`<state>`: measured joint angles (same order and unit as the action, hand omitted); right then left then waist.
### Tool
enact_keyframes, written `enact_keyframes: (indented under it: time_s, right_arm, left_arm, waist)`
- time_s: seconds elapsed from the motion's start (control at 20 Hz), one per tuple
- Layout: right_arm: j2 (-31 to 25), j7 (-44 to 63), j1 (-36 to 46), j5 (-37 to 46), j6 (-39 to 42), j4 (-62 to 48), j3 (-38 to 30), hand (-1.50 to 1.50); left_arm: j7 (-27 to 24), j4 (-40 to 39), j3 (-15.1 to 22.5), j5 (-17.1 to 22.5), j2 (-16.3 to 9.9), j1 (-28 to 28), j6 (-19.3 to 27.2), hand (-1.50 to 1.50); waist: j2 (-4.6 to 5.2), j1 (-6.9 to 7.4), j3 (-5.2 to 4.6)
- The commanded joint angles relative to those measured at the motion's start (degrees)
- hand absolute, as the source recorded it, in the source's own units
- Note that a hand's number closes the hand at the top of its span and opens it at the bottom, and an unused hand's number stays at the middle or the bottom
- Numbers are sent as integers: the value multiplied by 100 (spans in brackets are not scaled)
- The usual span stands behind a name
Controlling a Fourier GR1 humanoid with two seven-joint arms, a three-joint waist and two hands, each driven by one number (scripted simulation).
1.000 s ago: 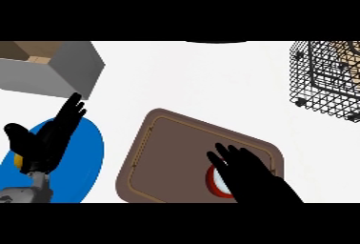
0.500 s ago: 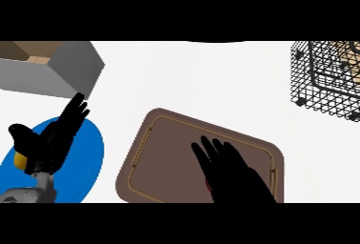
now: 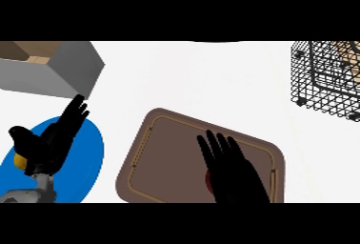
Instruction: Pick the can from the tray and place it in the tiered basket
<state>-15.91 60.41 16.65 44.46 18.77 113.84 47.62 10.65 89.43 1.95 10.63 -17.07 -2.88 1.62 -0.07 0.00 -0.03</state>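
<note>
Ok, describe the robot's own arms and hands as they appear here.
Both hands are plain black, with slim fingers and a thumb. The left hand joins a grey forearm through a grey wrist. The right hand shows only black; its forearm is out of view. No cables or markings show.

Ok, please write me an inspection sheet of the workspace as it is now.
Surface: white counter.
Job's things: brown tray; can mostly hidden under the right robot hand, only a red edge shows; wire basket at upper right.
Clutter: blue plate at left; grey box at upper left.
Robot hands: right robot hand open over the tray; left robot hand open over the plate.
Cables: nothing seen.
Surroundings: nothing seen.
</note>
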Motion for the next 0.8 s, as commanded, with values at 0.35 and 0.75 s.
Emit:
enact_keyframes:
  time_s: [0.35, 0.75]
  right_arm:
    - [337, -467, -195, 914, 196, -652, -647, -150]
    - [278, -552, -476, 660, 1027, -691, -472, 150]
  left_arm:
    - [180, 209, -218, -130, 116, 32, -145, 0]
    - [348, 364, -239, -59, 212, -39, -187, 0]
  waist:
    - [4, 14, 3]
    - [-1, 24, 2]
